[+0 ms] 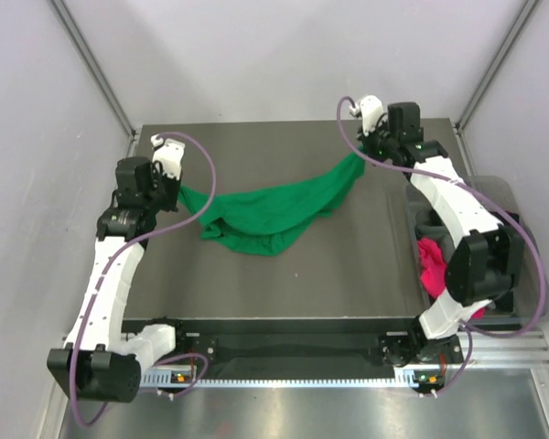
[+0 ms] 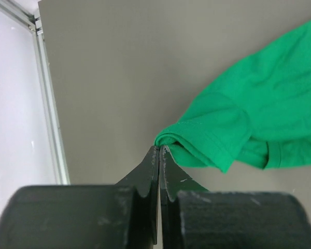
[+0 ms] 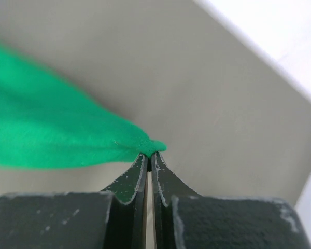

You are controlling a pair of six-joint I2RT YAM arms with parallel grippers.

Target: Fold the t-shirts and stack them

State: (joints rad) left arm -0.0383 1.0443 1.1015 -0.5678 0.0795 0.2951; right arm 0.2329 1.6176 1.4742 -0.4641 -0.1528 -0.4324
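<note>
The left jaws are pinching shut on one end of the green t-shirt (image 1: 265, 215) at about nine o'clock on the table (image 1: 284, 283), while the right jaws are clamping its opposite end at about two o'clock. The shirt is sagging between them in a bunched band, its long axis running from nine towards two o'clock. Flattening it is probably depending on both arms drawing the ends apart. A magenta t-shirt (image 1: 430, 270) is lying at four o'clock.
</note>
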